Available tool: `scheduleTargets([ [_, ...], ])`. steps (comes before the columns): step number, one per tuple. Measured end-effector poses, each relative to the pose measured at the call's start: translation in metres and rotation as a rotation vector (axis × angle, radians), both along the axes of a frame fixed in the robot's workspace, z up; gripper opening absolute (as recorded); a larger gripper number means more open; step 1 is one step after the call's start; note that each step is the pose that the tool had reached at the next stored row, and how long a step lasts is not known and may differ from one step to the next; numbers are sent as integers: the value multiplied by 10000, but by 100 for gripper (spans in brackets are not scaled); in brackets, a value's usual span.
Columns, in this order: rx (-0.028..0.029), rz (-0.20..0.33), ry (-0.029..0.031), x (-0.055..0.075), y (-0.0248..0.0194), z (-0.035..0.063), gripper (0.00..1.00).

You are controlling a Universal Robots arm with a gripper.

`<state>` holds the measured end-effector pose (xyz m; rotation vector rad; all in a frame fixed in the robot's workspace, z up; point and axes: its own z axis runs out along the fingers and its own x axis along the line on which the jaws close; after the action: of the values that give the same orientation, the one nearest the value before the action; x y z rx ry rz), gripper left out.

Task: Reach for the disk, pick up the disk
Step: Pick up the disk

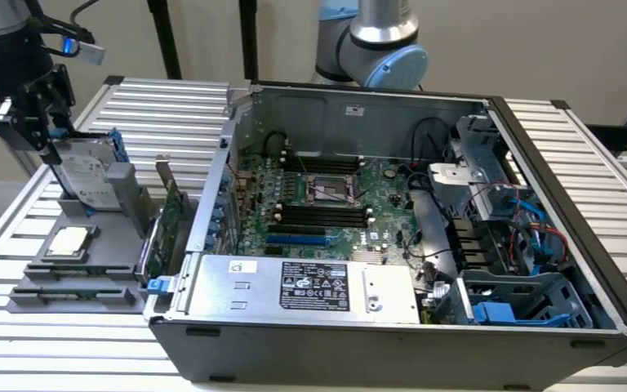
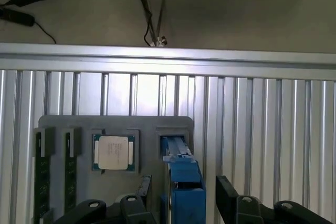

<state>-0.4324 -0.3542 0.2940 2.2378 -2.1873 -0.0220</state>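
Evidently the pincer (image 1: 42, 135) (image 2: 182, 195) sits over the top edge of the disk (image 1: 82, 178) (image 2: 184, 174), open, its fingers (image 2: 227, 195) straddling the blue carrier frame with a gap showing on one side, so nothing is gripped. The disk stands on edge in a slot of the grey holder (image 1: 117, 237) on the slatted table (image 1: 172, 106), at the exterior view's left of the open computer case (image 1: 401, 343). Its long axis runs nearly upright, the top leaning slightly toward the exterior view's left.
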Motion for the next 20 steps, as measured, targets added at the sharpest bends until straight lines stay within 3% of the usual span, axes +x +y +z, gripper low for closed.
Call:
scheduleTargets([
  [4, -2, 16, 0, 0, 0, -8, 58],
  [5, -1, 17, -2, 0, 0, -10, 51],
  [10, 0, 18, -2, 0, -1, -11, 51],
  [12, -1, 18, -2, 0, -1, -11, 41],
  [17, 0, 19, -2, 0, -1, -11, 41],
  [20, -1, 19, -2, 0, -1, -11, 33],
])
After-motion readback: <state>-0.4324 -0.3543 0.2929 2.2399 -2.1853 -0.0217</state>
